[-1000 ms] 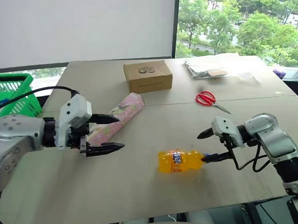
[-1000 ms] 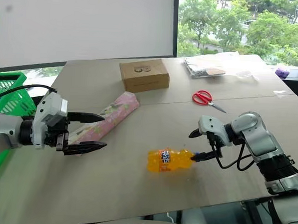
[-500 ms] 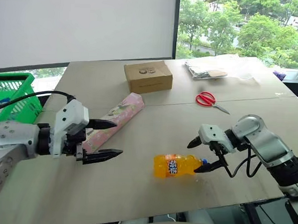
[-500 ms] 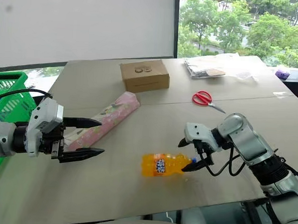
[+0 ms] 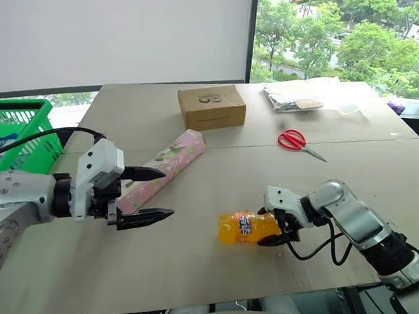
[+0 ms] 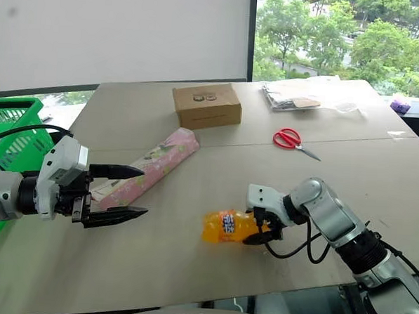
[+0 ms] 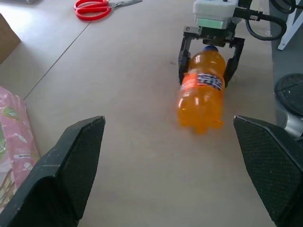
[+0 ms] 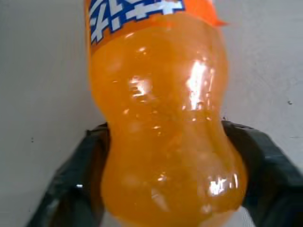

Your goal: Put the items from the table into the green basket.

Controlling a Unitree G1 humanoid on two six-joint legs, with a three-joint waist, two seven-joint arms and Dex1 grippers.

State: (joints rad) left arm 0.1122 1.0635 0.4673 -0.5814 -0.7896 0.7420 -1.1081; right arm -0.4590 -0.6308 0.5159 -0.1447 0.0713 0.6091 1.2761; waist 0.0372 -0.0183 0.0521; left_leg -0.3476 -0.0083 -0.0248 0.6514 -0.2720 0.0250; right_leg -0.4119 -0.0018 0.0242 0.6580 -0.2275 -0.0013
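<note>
The orange soda bottle (image 5: 244, 228) lies on its side on the table (image 5: 189, 268), near the front edge. My right gripper (image 5: 279, 231) is closing on its cap end, one black finger (image 7: 183, 52) against each side. The bottle rests on the tabletop. Left of it, my left gripper (image 5: 167, 193) hovers open with nothing in it, beside the near end of the pink floral box (image 5: 163, 167). The box lies flat and slantwise. Red-handled scissors (image 5: 295, 140) lie further back on the right. The green basket (image 5: 18, 129) stands off the table's left edge.
A brown cardboard box (image 5: 211, 106) sits at the back centre of the table. Clear plastic packets (image 5: 297, 100) lie at the back right. A seam runs across the tabletop just behind the scissors. A black cable loops from my left arm toward the basket.
My right gripper moved left and down along the bottle and began closing its fingers on the cap end. The bottle slid slightly left. My left gripper stayed where it was, open.
</note>
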